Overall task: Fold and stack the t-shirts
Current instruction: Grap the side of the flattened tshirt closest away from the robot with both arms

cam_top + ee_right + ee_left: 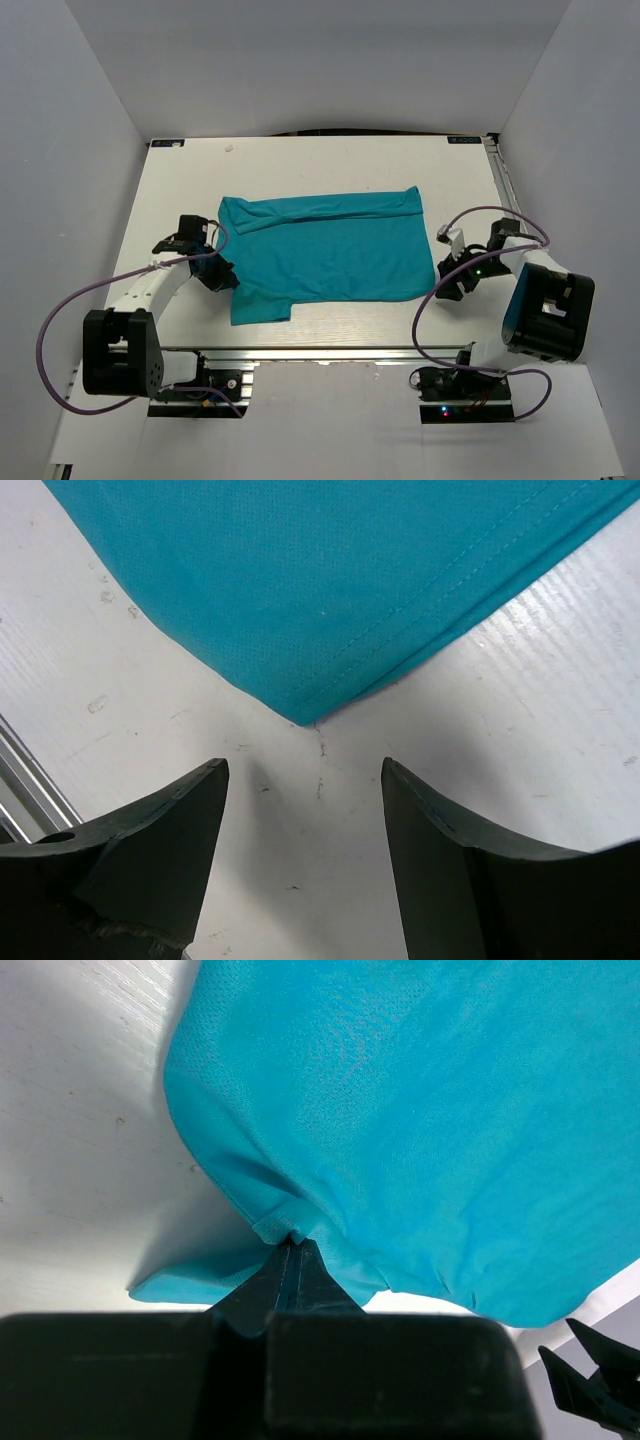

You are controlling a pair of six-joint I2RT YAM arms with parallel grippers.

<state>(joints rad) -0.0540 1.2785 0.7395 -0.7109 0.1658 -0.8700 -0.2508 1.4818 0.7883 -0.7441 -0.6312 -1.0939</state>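
A plain teal t-shirt (pixel 325 250) lies partly folded on the white table, one sleeve sticking out at the front left. My left gripper (pixel 222 277) is shut on the shirt's left edge; the left wrist view shows the cloth (pixel 400 1110) bunched and pinched at the closed fingertips (pixel 291 1247). My right gripper (pixel 447 281) is open and empty just off the shirt's front right corner. In the right wrist view that hemmed corner (pixel 310 705) lies flat on the table just ahead of the spread fingers (pixel 160 830), not between them.
The white table (pixel 330 165) is walled by grey panels on three sides. An aluminium rail (pixel 330 350) runs along the near edge by the arm bases. Purple cables (pixel 60 330) loop beside each arm.
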